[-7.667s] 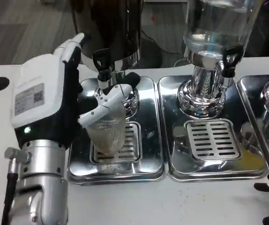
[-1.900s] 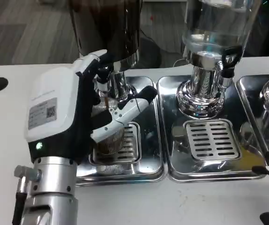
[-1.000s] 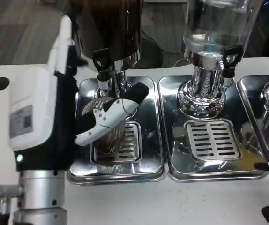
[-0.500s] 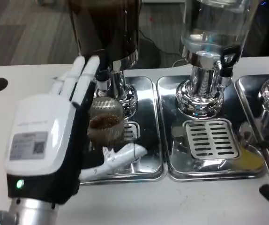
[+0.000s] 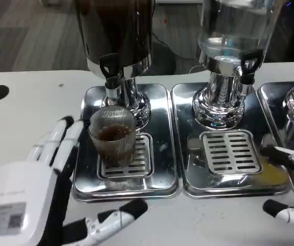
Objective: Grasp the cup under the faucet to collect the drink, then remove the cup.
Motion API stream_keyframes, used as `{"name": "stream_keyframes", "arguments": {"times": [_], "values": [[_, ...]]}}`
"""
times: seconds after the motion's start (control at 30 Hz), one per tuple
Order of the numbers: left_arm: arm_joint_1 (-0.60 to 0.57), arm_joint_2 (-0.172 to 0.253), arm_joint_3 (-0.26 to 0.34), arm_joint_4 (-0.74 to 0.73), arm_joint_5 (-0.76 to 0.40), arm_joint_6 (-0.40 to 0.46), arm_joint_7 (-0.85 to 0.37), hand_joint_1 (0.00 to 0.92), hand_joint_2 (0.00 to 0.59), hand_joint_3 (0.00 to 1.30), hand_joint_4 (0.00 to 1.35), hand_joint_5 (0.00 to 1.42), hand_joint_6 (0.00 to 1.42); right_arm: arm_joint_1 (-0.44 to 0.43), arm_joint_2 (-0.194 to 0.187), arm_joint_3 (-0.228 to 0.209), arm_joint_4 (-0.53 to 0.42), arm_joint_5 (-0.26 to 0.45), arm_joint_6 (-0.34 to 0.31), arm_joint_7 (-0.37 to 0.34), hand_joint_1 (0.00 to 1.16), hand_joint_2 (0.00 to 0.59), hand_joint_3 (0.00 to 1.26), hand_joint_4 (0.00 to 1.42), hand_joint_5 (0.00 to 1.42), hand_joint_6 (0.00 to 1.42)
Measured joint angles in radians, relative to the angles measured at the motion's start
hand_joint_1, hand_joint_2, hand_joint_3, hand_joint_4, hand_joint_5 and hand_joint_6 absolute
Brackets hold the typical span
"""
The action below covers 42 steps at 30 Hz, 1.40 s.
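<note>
In the head view the cup (image 5: 113, 136), part-filled with dark drink, stands on the drip tray (image 5: 160, 179) under the faucet (image 5: 110, 69), while the left hand (image 5: 39, 184) hangs spread and empty beside it. The right hand (image 5: 288, 184) shows only fingertips, its state untellable; a careless regrasp could knock the cup and spill

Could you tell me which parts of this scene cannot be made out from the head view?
- Right hand: cut off by the picture's right edge; its pose is unreadable.
- Left hand: its palm faces away, and the bottom edge crops it.
- Dark dispenser: top cropped, fill level unknown.
- Cup: ribbed wall blurs the drink's depth.
</note>
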Motion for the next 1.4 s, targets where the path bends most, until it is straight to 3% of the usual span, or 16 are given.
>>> {"name": "stream_keyframes", "arguments": {"times": [0.23, 0.47, 0.67, 0.9, 1.07, 1.4], "values": [[0.082, -0.002, 0.056, 0.000, -0.028, -0.041, 0.027, 0.000, 0.040, 0.14, 0.01, 0.16, 0.53, -0.030, 0.014, 0.034, -0.024, -0.012, 0.047, 0.012, 0.63, 0.126, 0.22, 0.15, 0.14, 0.07], [0.144, -0.011, 0.088, 0.001, -0.038, -0.088, 0.046, 0.000, 0.040, 0.14, 0.01, 0.16, 0.53, -0.115, 0.019, 0.083, -0.037, -0.054, 0.123, 0.016, 0.65, 0.130, 0.22, 0.15, 0.14, 0.09], [0.185, -0.020, 0.096, 0.004, -0.045, -0.123, 0.061, 0.000, 0.039, 0.14, 0.01, 0.16, 0.53, -0.215, 0.030, 0.131, 0.014, -0.114, 0.167, 0.015, 0.66, 0.117, 0.20, 0.17, 0.15, 0.10], [0.217, -0.025, 0.101, 0.015, -0.057, -0.139, 0.071, 0.000, 0.039, 0.14, 0.02, 0.16, 0.53, -0.278, 0.066, 0.144, 0.047, -0.165, 0.191, -0.018, 0.69, 0.083, 0.11, 0.11, 0.11, 0.03], [0.223, -0.032, 0.100, 0.018, -0.057, -0.152, 0.072, 0.000, 0.039, 0.14, 0.02, 0.16, 0.53, -0.279, 0.101, 0.149, 0.013, -0.195, 0.226, -0.066, 0.70, 0.073, 0.04, 0.08, 0.08, 0.00], [0.260, -0.044, 0.097, 0.021, -0.052, -0.166, 0.078, 0.000, 0.039, 0.15, 0.02, 0.17, 0.53, -0.303, 0.176, 0.202, -0.059, -0.249, 0.345, -0.117, 0.72, 0.077, 0.06, 0.09, 0.08, 0.00]]}}
